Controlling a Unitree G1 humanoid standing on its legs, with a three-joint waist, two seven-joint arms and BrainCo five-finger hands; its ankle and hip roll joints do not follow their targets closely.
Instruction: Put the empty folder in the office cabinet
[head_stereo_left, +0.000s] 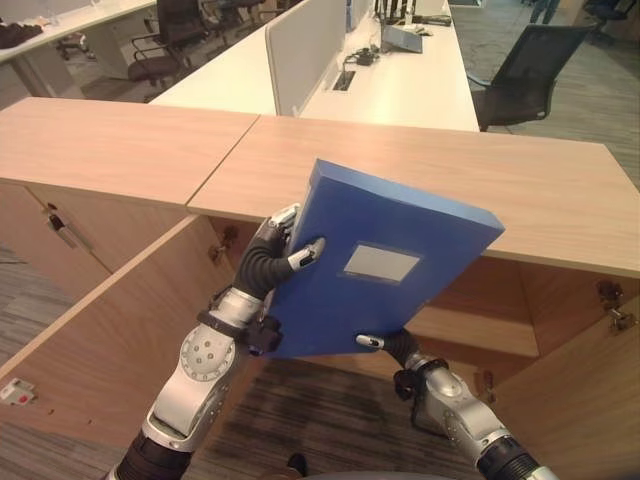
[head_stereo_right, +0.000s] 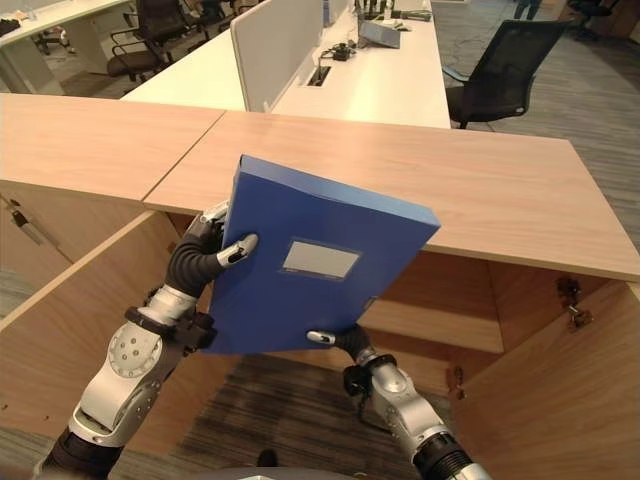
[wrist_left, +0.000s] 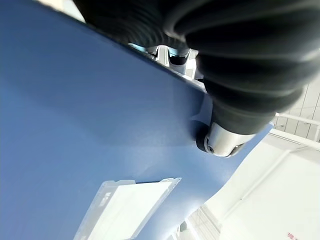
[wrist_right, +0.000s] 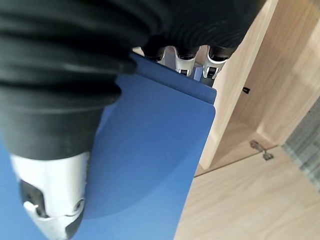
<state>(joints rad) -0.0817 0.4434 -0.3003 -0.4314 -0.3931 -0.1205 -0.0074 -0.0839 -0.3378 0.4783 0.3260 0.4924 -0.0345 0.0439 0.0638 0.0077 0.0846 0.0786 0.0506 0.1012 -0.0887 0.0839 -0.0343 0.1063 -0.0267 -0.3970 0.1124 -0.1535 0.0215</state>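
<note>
I hold the blue folder (head_stereo_left: 390, 270) tilted in the air with my left hand, in front of the open wooden office cabinet (head_stereo_left: 450, 170). A white label pocket (head_stereo_left: 380, 263) faces me. My left hand (head_stereo_left: 268, 262) clasps the folder's left edge, thumb (wrist_left: 225, 135) pressed on the front cover and fingers behind. At the bottom edge my right hand (head_stereo_left: 400, 347) is open around it, thumb (wrist_right: 50, 200) on the cover and fingers (wrist_right: 185, 57) on the far side. The folder (head_stereo_right: 310, 270) reaches up to the level of the cabinet top.
The cabinet's left door (head_stereo_left: 110, 330) and right door (head_stereo_left: 590, 400) swing out toward me on either side. A shelf (head_stereo_left: 480, 330) shows inside behind the folder. A closed neighbouring cabinet (head_stereo_left: 60, 230) stands left. White desks (head_stereo_left: 400, 90) and a black chair (head_stereo_left: 525, 70) lie beyond.
</note>
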